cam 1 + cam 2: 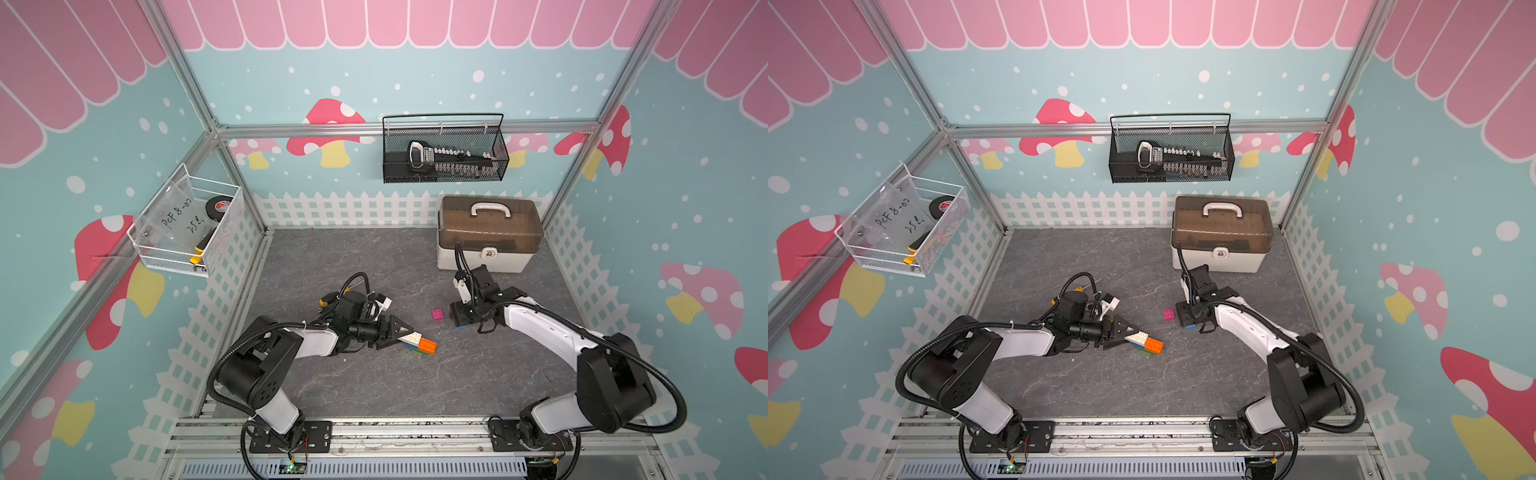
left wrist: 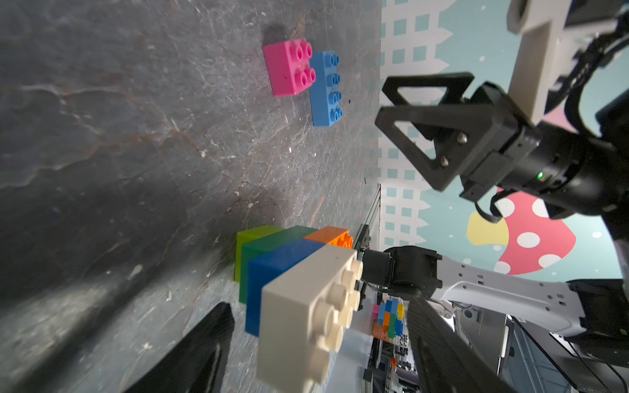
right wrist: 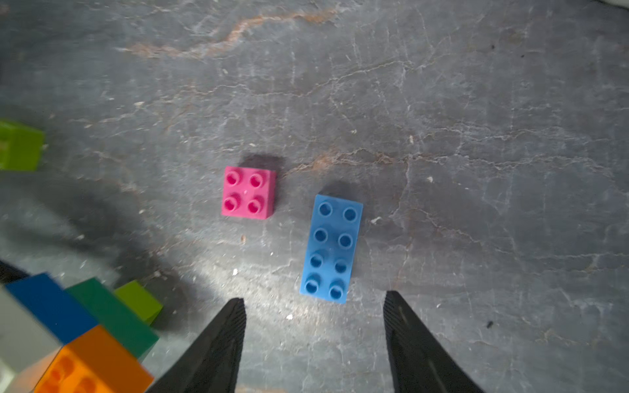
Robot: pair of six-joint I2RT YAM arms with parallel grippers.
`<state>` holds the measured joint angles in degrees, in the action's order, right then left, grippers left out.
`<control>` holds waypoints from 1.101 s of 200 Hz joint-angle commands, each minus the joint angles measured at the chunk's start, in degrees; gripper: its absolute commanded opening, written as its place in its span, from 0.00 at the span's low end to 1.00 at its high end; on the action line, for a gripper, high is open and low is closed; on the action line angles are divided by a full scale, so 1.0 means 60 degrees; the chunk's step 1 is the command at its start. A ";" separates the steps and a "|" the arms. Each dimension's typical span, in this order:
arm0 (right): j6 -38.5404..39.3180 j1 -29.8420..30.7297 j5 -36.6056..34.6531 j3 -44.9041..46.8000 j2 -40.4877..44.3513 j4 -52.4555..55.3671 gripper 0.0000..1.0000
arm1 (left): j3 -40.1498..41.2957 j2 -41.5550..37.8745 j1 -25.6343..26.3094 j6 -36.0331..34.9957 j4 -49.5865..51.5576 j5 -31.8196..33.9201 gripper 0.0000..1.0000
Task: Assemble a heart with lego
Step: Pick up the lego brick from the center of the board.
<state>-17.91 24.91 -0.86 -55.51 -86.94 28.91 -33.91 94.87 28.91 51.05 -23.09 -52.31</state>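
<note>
Part-built heart (image 1: 417,344) stood on the table near its middle, in both top views. Lime tip down, dark green and blue above, white brick (image 2: 306,306) and orange on top, studs up. Left gripper (image 2: 320,303) flanked the white brick with jaws spread and a gap on each side; released, by the look of it.

Loose pieces lay well apart to the right: pink brick (image 3: 247,192) and blue brick (image 3: 331,248), near each other, not touching. A lime brick (image 3: 20,146) lay off alone. Right gripper (image 3: 315,296) hung over the blue brick, jaws apart, empty.

Risks, as judged:
- The heart rested on a narrow tip, so a finger grazing it on withdrawal could topple it.
- The blue brick lay slightly askew to the right jaws. Closing off-centre could spin it or shove the pink one.

Table (image 1: 353,386) was grey, stone-veined, matte. Toolbox (image 1: 490,249) sat at the back right. Black mesh basket (image 1: 444,166) hung on the rear wall, white wire basket (image 1: 187,232) on the left. Walls (image 1: 291,83) were teal with mushrooms and a picket fence.
</note>
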 commanded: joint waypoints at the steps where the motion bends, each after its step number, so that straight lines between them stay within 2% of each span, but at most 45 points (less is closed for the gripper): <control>1: 0.0363 -0.0049 -0.0359 -0.0359 -0.0789 0.0324 0.58 | -0.0220 0.0242 -0.0044 -0.0228 0.0321 -0.0523 0.80; 90: 0.0375 -0.0232 -0.0017 -0.0068 -0.1574 -0.0414 0.47 | -0.0361 0.0690 -0.0032 -0.0078 0.0170 -0.0786 0.78; 220: 0.0407 -0.0311 0.0006 -0.0226 -0.2151 -0.0975 0.42 | -0.0325 0.0876 -0.0006 0.0047 0.0017 -0.0773 0.76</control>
<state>-15.90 23.29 -0.58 -56.64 -98.70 24.12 -34.98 99.35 28.91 50.78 -21.30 -56.18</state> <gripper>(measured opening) 0.432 0.763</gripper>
